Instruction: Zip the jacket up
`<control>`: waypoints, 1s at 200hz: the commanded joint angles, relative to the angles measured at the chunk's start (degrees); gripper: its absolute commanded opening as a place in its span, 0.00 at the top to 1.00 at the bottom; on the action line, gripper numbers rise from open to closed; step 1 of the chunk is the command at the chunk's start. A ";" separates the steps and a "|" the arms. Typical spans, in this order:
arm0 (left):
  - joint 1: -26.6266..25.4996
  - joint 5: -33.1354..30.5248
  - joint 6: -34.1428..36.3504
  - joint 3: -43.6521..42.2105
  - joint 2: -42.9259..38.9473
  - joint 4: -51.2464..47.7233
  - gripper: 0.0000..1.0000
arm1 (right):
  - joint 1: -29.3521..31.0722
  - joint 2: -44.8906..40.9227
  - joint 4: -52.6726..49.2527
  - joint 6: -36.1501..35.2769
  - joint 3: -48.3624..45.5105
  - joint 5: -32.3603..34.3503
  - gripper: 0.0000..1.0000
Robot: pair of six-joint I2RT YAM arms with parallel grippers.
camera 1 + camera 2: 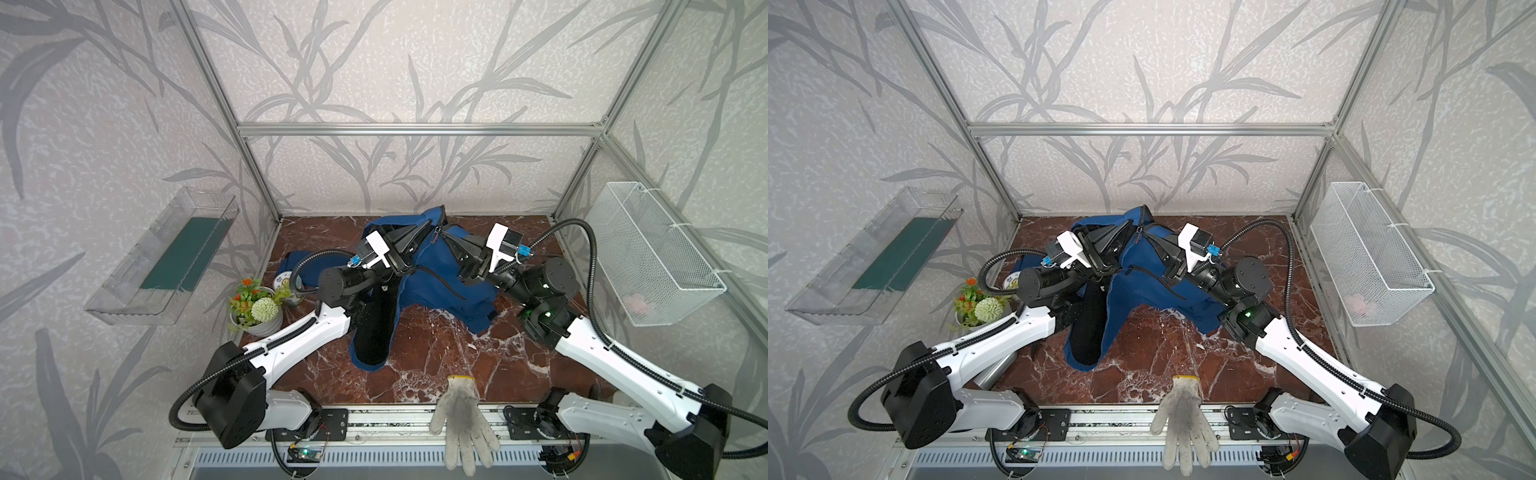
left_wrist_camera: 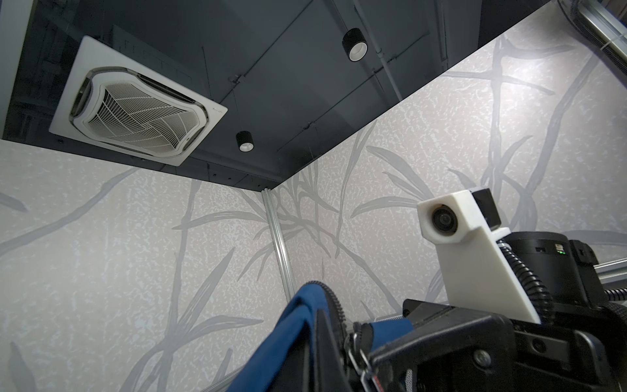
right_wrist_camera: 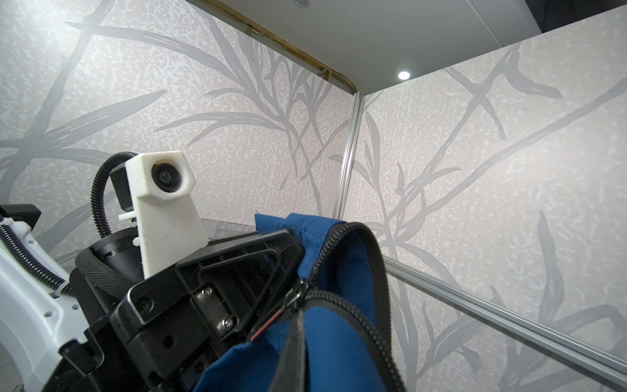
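The jacket [image 1: 432, 286] lies heaped at 12 o'clock on the worktop [image 1: 436, 349], its peak lifted. The left hand [image 1: 420, 232] and right hand [image 1: 451, 237] are both clamped shut on it, at 9 and 3 o'clock of the zip slider [image 1: 434, 240]. Judged step: tensioning the zip. The next move calls for drawing the slider along taut teeth.

Leaf-print walls [image 1: 415, 62] and aluminium frame [image 1: 415, 129] are enclosing red marble table [image 1: 436, 345]; ceiling spotlight [image 3: 403, 75] is shining, AC vent [image 2: 135, 112] is showing overhead.

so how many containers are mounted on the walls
2: a clear plastic tray on the left wall, and a white wire basket on the right wall. Others may sit outside the views.
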 commanded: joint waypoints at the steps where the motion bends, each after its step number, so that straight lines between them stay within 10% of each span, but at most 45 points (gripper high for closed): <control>1: -0.47 0.08 1.51 -0.64 -1.51 3.29 1.00 | -0.73 -0.95 6.31 1.50 1.67 0.31 1.00; 200: -0.12 -1.64 2.80 -2.98 -1.59 3.02 1.00 | -4.32 -1.10 2.29 11.50 4.45 -3.39 1.00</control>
